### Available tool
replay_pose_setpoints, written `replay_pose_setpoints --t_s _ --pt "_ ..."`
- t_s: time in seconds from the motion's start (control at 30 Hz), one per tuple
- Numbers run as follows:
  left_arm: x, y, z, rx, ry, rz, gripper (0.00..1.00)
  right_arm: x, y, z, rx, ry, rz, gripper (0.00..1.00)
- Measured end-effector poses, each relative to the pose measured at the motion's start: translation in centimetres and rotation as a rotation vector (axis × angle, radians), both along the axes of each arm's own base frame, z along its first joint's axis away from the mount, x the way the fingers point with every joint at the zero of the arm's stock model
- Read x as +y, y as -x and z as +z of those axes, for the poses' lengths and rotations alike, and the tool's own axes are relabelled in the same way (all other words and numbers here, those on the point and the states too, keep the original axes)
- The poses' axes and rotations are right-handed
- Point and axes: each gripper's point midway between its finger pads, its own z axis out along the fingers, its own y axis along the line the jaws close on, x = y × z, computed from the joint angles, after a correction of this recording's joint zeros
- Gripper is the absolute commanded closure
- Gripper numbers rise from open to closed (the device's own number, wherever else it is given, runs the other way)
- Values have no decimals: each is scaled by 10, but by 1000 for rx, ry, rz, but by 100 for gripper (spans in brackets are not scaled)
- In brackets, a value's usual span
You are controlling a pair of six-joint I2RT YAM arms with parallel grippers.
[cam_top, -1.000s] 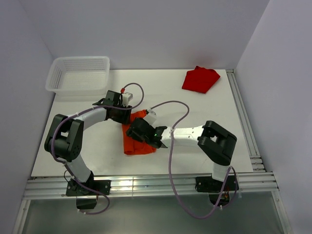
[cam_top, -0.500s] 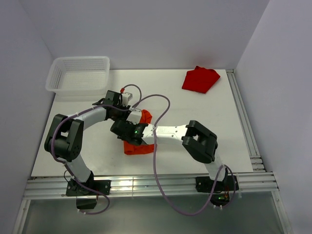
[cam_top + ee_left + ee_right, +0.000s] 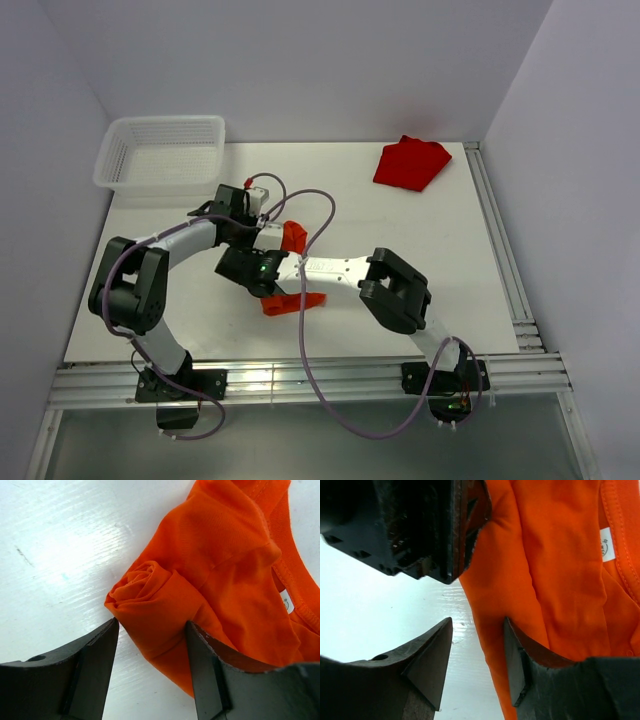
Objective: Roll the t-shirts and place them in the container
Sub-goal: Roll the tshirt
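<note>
The orange tee [image 3: 292, 302] lies near the middle of the table [image 3: 450, 225], a little toward 7 o'clock. Both grippers meet over it, so from above only two scraps show, at 2 o'clock and 4 o'clock of the right gripper. The red tee [image 3: 410, 163] lies crumpled well apart, toward 1 o'clock. A white mesh basket [image 3: 160, 150] stands at the 10 o'clock corner.

In the left wrist view, one end of the orange tee is wound into a tight spiral. The roll runs down between the fingers of the left gripper [image 3: 151, 625], whose jaws stand spread astride it. The finger at 3 o'clock touches the cloth. A strip of bare table shows between the cloth and the finger at 9 o'clock, whose tip is just beside the roll's corner. They pinch nothing.

In the right wrist view, the right gripper [image 3: 477, 625] has its jaws spread too. The cloth's edge runs between them, against the finger at 3 o'clock, with bare table between the edge and the other finger. The left gripper's black body sits at 11 o'clock, touching the cloth. The neck label [image 3: 606, 544] shows at 2 o'clock.
</note>
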Motion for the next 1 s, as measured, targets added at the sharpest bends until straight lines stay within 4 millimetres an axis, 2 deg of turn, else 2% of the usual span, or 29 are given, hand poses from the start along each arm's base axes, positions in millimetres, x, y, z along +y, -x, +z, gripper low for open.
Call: replay_pose_setpoints --t_s 0.53,0.7,0.83,1.0 --pt "14 -8 17 -17 -6 28 37 -9 -1 -9 4 122 21 40" --pt "18 -28 41 -59 25 46 37 -13 -1 -19 10 200 55 38" --pt "21 -44 62 -108 46 60 37 -17 -2 -19 12 245 78 36" --pt "22 -43 73 -114 62 56 37 -22 -4 -23 12 299 92 36"
